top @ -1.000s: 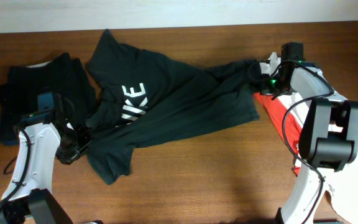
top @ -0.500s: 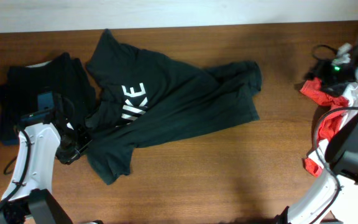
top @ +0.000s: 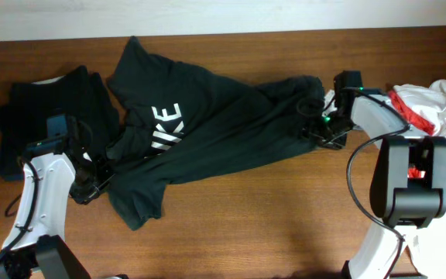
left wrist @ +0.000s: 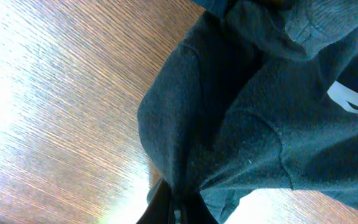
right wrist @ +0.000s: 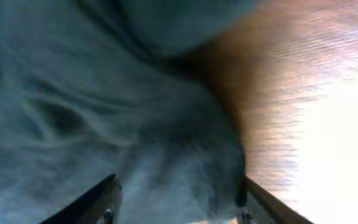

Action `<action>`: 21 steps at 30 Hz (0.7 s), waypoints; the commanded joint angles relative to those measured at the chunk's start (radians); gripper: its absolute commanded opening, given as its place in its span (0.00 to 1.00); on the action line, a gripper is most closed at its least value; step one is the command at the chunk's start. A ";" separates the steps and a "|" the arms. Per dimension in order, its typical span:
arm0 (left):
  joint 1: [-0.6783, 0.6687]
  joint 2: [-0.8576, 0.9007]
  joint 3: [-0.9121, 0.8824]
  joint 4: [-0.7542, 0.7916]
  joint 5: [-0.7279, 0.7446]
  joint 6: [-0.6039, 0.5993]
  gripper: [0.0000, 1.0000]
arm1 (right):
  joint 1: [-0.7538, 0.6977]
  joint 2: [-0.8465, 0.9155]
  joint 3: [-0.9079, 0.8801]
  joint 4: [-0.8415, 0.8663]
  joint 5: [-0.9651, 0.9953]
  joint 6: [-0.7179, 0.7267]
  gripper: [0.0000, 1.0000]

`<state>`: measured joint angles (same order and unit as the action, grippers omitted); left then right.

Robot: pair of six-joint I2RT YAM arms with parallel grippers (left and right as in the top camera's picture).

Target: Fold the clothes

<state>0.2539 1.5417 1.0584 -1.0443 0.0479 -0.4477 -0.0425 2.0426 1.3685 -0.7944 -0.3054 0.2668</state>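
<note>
A dark green T-shirt (top: pixel 223 124) with white lettering lies crumpled across the middle of the table. My left gripper (top: pixel 91 184) is at its lower left corner. In the left wrist view that gripper (left wrist: pixel 176 208) is shut on a pinched fold of the shirt (left wrist: pixel 260 124). My right gripper (top: pixel 321 124) sits at the shirt's right edge. In the right wrist view its jaws stand wide apart (right wrist: pixel 176 196) with bunched green fabric (right wrist: pixel 104 112) lying between the fingers (right wrist: pixel 107 199), not pinched.
A stack of black clothes (top: pixel 45 108) lies at the far left, partly under the green shirt. A heap of white and red clothes (top: pixel 440 101) sits at the right edge. Bare wooden table (top: pixel 285 225) runs along the front.
The right arm swung out to the far right edge, carrying red cloth away, then came back to the shirt's right edge with jaws apart. The left arm stayed put.
</note>
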 commanded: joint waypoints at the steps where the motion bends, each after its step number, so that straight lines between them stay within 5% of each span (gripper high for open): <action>1: 0.002 -0.010 0.006 -0.001 -0.010 0.016 0.02 | 0.060 0.039 -0.043 0.028 0.015 0.012 0.31; 2: 0.002 -0.010 0.006 -0.002 -0.010 0.016 0.02 | 0.064 0.039 -0.043 0.021 0.019 0.012 0.06; 3: 0.002 -0.010 0.006 -0.004 -0.011 0.016 0.02 | 0.061 0.039 -0.043 0.004 0.024 0.012 0.04; 8: 0.002 -0.011 0.042 -0.010 0.000 0.038 0.00 | -0.069 -0.043 0.146 -0.304 0.060 -0.033 0.04; 13: 0.002 -0.040 0.352 -0.116 0.211 0.242 0.00 | -0.147 -0.302 0.435 -0.590 0.119 -0.106 0.04; 15: 0.002 -0.089 0.494 -0.128 0.272 0.343 0.00 | -0.166 -0.397 0.528 -0.640 0.119 -0.106 0.04; 21: 0.003 -0.303 0.801 -0.134 0.269 0.344 0.00 | -0.182 -0.613 0.769 -0.672 0.157 -0.106 0.04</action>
<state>0.2508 1.3262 1.7771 -1.1854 0.3145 -0.1307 -0.2138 1.4963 2.0453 -1.4654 -0.2142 0.1745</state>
